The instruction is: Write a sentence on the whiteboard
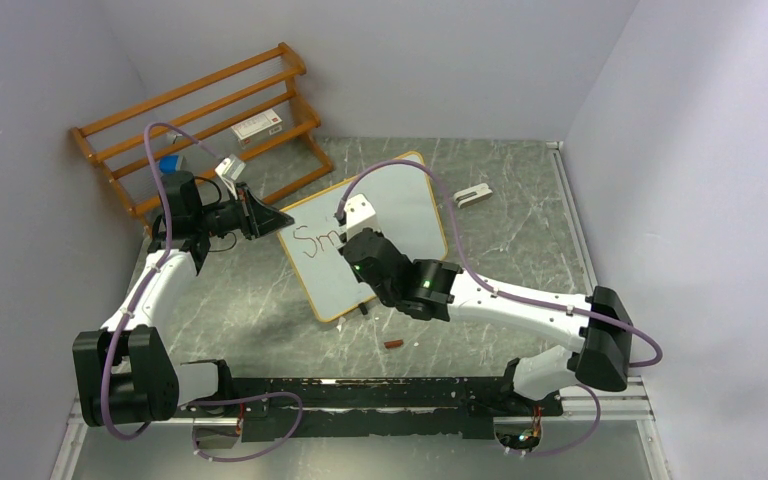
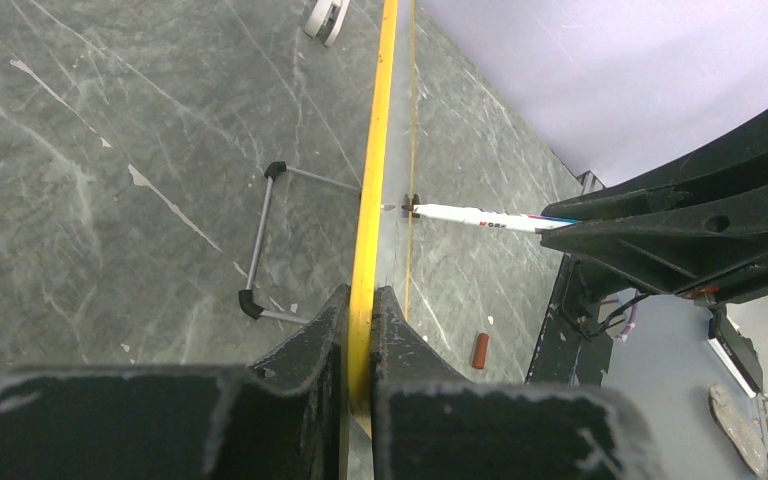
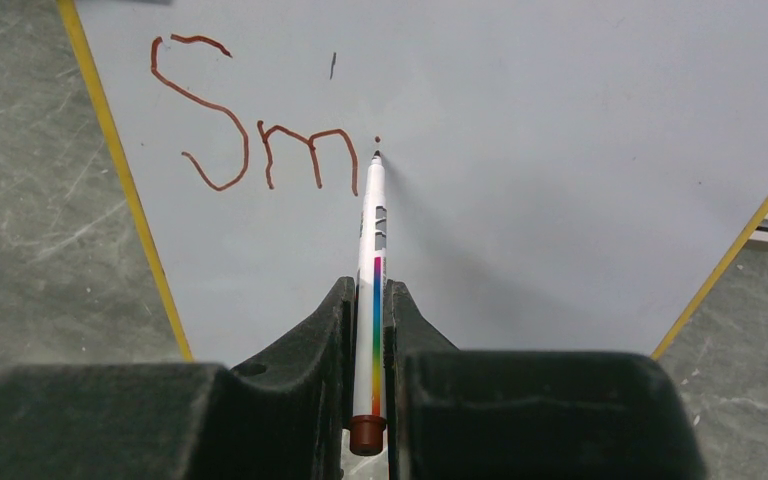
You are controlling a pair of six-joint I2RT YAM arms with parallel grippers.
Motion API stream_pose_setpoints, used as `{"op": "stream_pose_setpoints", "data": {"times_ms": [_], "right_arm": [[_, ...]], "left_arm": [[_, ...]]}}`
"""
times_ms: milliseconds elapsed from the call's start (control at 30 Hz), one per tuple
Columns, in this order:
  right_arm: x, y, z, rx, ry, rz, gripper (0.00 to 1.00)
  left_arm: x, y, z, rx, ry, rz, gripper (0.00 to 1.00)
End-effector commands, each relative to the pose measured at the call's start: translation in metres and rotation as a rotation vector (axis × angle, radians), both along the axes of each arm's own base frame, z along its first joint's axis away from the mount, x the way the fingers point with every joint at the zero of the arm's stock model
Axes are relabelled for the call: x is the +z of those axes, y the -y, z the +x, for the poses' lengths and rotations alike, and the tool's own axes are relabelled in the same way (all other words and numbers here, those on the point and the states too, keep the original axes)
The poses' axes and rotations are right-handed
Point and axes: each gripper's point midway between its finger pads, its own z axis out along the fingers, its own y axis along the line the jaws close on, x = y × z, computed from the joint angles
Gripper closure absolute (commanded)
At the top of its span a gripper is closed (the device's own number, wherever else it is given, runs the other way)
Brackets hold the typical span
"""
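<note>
Whiteboard [image 1: 405, 195], white with rounded corners and a thin yellowish frame, stands propped at a slant on the grey marbled table [image 1: 520, 250] near the wooden rack [image 1: 200, 100]. It bears the start of the sentence [image 3: 260, 140]: "Sm" and a dot, in reddish-brown strokes. The left gripper [image 2: 362, 300] is clenched on the board's frame edge, while the right gripper [image 3: 365, 295] grasps a white marker [image 3: 372, 230] whose tip meets the board just right of the "m".
</note>
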Motion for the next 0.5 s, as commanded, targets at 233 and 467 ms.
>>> {"op": "stream_pose_setpoints", "data": {"times_ms": [233, 467], "right_arm": [[-0.0022, 0.0083, -0.0008, -0.028, -0.011, 0.016, 1.0], [0.0027, 0.0045, 0.0019, -0.027, 0.004, 0.034, 1.0]], "left_arm": [[-0.0139, -0.0131, 0.015, 0.071, 0.029, 0.071, 0.95], [-0.0141, -0.0129, 0.015, 0.069, 0.027, 0.068, 0.95]]}}
